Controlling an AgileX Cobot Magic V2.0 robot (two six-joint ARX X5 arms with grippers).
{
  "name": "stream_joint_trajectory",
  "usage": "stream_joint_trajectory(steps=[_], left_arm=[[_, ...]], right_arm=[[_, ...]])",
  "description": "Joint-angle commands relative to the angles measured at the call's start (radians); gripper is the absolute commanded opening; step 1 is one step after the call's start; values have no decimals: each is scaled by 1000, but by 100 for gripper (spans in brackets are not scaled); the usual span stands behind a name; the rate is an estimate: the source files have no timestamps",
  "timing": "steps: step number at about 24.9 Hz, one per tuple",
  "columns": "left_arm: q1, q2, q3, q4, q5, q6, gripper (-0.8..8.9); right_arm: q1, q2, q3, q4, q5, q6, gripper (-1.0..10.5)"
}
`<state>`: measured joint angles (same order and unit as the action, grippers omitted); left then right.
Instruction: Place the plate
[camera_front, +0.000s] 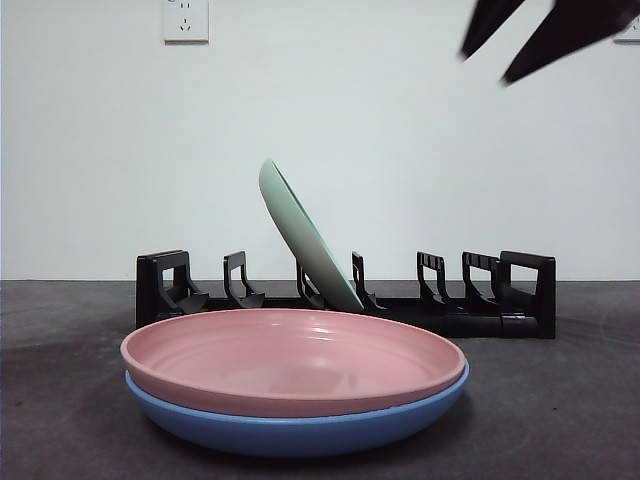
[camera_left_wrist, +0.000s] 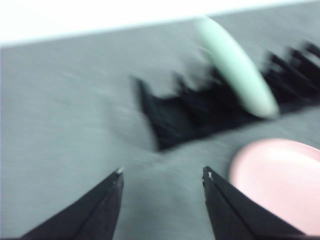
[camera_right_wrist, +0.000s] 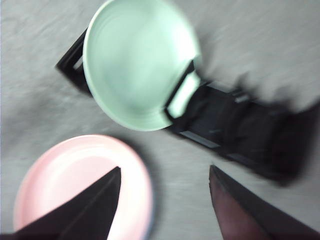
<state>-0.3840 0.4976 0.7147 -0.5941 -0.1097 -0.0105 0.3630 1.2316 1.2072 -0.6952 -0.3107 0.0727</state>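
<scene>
- The green plate (camera_front: 305, 235) stands tilted in a slot of the black rack (camera_front: 350, 295) on the desk (camera_front: 560, 400).
- A pink plate (camera_front: 290, 360) is stacked on a blue plate (camera_front: 300, 430), in front of the rack.
- The left gripper (camera_left_wrist: 162, 172) and right gripper (camera_right_wrist: 165, 170) are both spread open and hold nothing.
- No readable writing or labels.

My front camera sits low, about level with the table (camera_front: 560, 400), looking straight across it at the wall, close to the stacked pink plate (camera_front: 290, 360) and blue plate (camera_front: 300, 430), with the rack (camera_front: 480, 300) at 12 o'clock behind them. My left wrist camera hovers nearer the tabletop, angled obliquely, blurred, with the rack (camera_left_wrist: 200, 115) toward 1 o'clock. My right wrist camera looks steeply down from higher up. All three views share the green plate (camera_right_wrist: 135, 60), the rack and the pink plate (camera_left_wrist: 280, 180).
</scene>
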Motion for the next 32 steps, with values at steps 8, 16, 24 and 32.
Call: stream_joint_trajectory(steps=[8,16,24,32], left_arm=[[11,-116,10,-40,-6,18,255],[11,-115,10,-106,-6,17,255],[11,-115,10,-111,-6,18,254],[11,-115,10,-111,-6,18,254]], right_arm=[[108,611,570,-23,-243,216,242],[159,818,841,-78,-238,236,237],[171,869,859,-90,-195,233,236],[179,875,859,-85,-167,227,200]])
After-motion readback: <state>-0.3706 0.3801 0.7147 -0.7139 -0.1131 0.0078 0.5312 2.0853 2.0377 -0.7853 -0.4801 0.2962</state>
